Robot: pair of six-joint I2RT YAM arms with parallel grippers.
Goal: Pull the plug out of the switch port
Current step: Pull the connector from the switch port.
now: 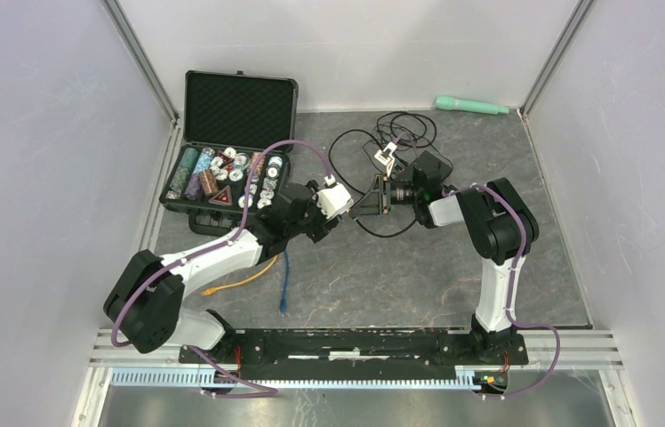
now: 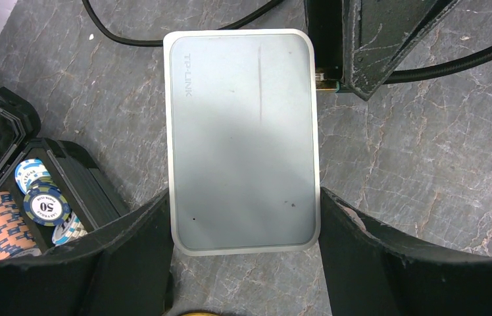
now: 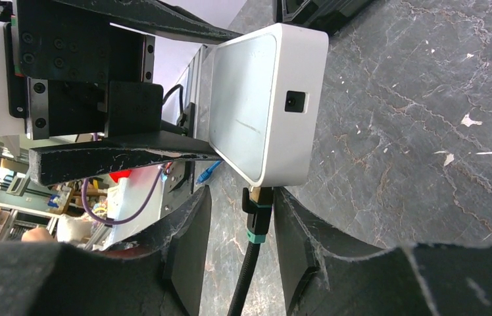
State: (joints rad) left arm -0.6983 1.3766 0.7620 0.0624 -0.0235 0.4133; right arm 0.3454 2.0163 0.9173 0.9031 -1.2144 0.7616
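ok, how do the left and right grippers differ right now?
The left gripper is spread wide and clamped across the white switch. The right gripper is set narrow, flanking the black plug. The left gripper's fingers touch the switch on both sides, while the right gripper shows a gap on one side of the plug. Both are black two-finger grippers, and they meet at the same switch.

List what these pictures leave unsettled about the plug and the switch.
- Whether the plug is fully seated in the switch: in the right wrist view the port mouth faces away, and in the top external view the joint is too small.
- Whether the right gripper pinches the plug: in the right wrist view a gap shows beside it.
- The far end of the cable: cut off by that view's lower edge.
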